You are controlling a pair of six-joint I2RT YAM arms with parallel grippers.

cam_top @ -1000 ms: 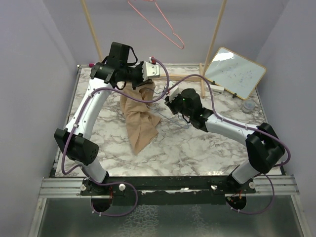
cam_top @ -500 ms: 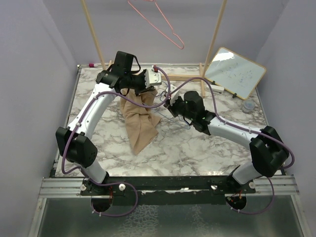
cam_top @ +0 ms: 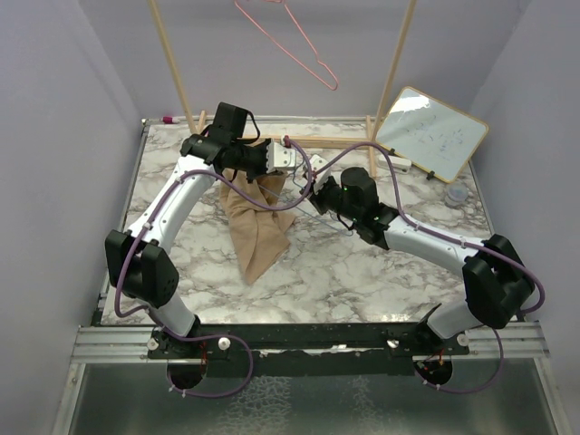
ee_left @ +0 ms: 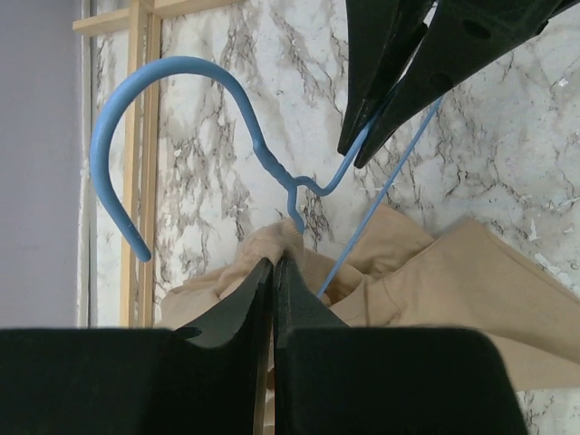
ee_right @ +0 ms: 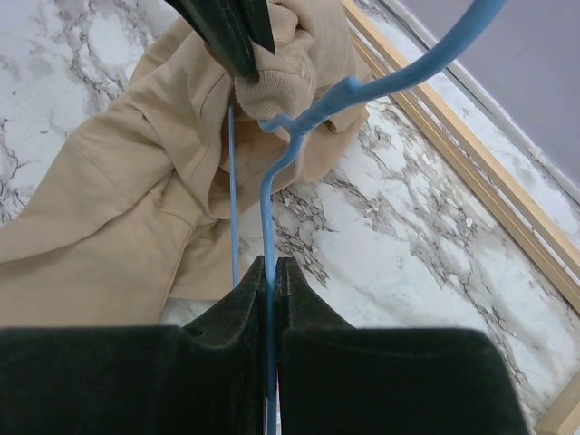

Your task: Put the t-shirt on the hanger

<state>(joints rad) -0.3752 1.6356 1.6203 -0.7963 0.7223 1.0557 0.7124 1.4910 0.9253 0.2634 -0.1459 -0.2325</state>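
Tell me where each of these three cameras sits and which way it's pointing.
Top external: above and behind the bases, looking down at the table; the left arm and right arm show.
Left wrist: on the left gripper, facing the t-shirt it pinches.
Right wrist: on the right gripper, looking along the hanger it clamps.
Shared: both wrist views show hanger, t-shirt and the other gripper.

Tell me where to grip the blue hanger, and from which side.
Probably the straight wire arm just below the twisted neck, where the right gripper clamps the hanger. Come from the open side, away from the t-shirt bunched at the neck in the left gripper.
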